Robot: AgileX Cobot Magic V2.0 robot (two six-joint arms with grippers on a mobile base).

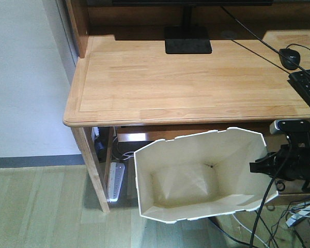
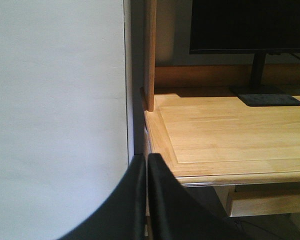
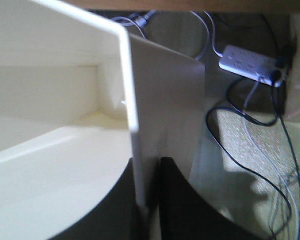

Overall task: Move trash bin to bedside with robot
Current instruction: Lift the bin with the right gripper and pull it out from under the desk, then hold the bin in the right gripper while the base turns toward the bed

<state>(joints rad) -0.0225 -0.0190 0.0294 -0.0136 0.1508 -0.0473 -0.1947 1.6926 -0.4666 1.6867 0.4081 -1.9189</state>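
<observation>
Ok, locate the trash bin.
Front view, lower centre-right: the trash bin is below the front edge of the wooden desk, jaws of the right arm clamped on its right wall.

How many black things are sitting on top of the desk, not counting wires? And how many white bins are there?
Black things on the desk: 3 (monitor stand, mouse, keyboard)
White bins: 1 (trash bin)
Total: 4
</observation>
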